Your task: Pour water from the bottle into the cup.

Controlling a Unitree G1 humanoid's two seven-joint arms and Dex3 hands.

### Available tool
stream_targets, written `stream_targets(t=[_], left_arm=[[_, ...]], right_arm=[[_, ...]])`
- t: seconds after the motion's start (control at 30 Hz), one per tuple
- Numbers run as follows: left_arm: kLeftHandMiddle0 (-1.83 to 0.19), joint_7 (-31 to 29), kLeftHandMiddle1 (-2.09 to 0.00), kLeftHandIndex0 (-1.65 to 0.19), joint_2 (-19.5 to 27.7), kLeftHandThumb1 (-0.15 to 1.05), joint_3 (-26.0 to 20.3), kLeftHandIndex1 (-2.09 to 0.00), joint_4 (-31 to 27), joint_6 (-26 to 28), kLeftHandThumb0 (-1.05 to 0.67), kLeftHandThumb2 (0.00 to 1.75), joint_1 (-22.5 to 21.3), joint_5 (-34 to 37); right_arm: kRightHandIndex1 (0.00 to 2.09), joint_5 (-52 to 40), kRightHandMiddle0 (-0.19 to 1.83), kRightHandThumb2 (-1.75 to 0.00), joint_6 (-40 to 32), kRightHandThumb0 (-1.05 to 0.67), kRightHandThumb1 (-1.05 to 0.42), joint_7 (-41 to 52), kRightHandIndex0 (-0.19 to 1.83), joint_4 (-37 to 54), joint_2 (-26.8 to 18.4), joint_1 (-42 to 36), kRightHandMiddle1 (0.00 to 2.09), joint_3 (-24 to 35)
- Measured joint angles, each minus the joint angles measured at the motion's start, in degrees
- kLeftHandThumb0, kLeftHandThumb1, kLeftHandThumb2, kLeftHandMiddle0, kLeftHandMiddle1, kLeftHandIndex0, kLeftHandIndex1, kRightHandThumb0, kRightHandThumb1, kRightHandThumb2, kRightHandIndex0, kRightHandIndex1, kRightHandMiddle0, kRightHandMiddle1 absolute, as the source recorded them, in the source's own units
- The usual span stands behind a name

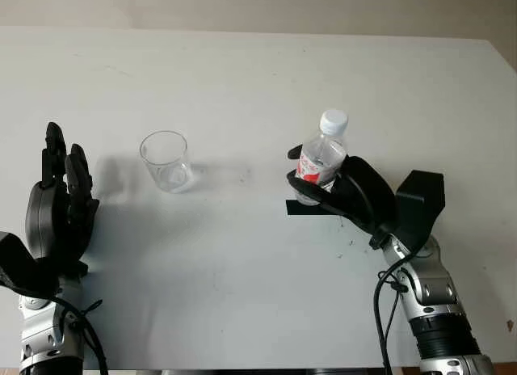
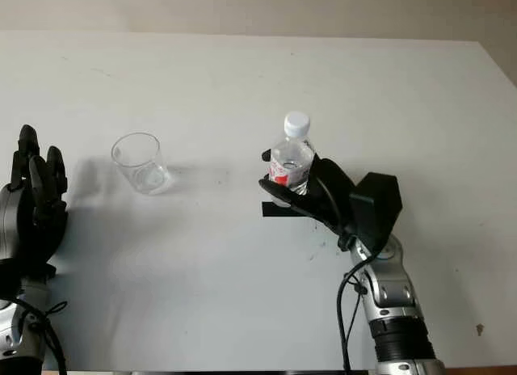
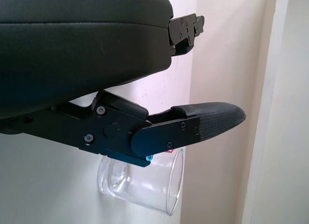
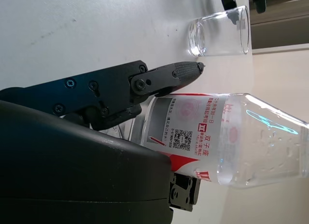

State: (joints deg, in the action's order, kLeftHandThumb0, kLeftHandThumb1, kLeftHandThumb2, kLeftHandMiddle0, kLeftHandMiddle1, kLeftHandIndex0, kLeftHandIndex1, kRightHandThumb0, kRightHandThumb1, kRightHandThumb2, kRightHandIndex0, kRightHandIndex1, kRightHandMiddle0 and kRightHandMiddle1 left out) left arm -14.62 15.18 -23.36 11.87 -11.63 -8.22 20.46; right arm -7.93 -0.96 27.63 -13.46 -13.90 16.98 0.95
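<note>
While the right hand wraps its fingers around the lower body of the bottle, the bottle stands upright on the white table, right of centre. Its white cap is on, and its red-and-white label faces the palm in the right wrist view, where one finger presses across the label and the black shell sits against the bottle's other side. A strip of black tape lies on the table just beneath the hand. The clear cup stands upright and apart from the bottle, to its left, left of the table's middle. The left hand is at the table's left edge, open and holding nothing, with its fingers pointing away from the robot. From the left wrist view the cup sits just beyond one black finger, not touching it.
</note>
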Motion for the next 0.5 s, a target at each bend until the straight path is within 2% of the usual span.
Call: stream_targets(t=[0.1, 0.17, 0.23, 0.33, 0.5], left_arm=[[0.18, 0.4, -0.05, 0.19, 0.0, 1.05, 0.0, -0.04, 0.0, 0.3, -0.72, 0.6, 0.0, 0.0], [0.18, 0.4, -0.05, 0.19, 0.0, 1.05, 0.0, -0.04, 0.0, 0.3, -0.73, 0.6, 0.0, 0.0], [0.19, 0.4, -0.05, 0.19, 0.0, 1.05, 0.0, -0.03, 0.0, 0.3, -0.74, 0.6, 0.0, -0.1], [0.19, 0.4, -0.05, 0.19, 0.0, 1.05, 0.0, -0.03, 0.0, 0.3, -0.73, 0.6, 0.0, -0.1], [0.19, 0.4, -0.05, 0.19, 0.0, 1.05, 0.0, -0.04, 0.0, 0.6, -0.73, 0.61, 0.0, -0.1]], right_arm=[[0.87, -0.1, -0.19, -0.05, 1.0, -0.61, -1.02, 0.2, -0.19, 0.4, 0.0, -1.2, 0.9, 0.1], [0.39, -0.6, -0.18, -0.05, 1.8, -0.66, -1.01, 0.5, -0.12, 0.9, 0.0, -2.3, 0.48, 0.3], [0.1, -0.7, -0.19, -0.05, 3.4, -0.73, -0.99, 0.4, -0.16, 1.2, 0.1, -3.1, 0.12, 0.4], [0.01, 1.1, -0.19, -0.05, 7.9, -0.86, -0.99, -0.4, -0.19, -0.1, -0.1, -4.0, 0.01, 0.4], [0.0, 2.9, -0.19, -0.06, 14.7, -0.91, -1.0, -2.3, -0.19, -3.1, -0.2, -4.5, 0.0, 0.6]])
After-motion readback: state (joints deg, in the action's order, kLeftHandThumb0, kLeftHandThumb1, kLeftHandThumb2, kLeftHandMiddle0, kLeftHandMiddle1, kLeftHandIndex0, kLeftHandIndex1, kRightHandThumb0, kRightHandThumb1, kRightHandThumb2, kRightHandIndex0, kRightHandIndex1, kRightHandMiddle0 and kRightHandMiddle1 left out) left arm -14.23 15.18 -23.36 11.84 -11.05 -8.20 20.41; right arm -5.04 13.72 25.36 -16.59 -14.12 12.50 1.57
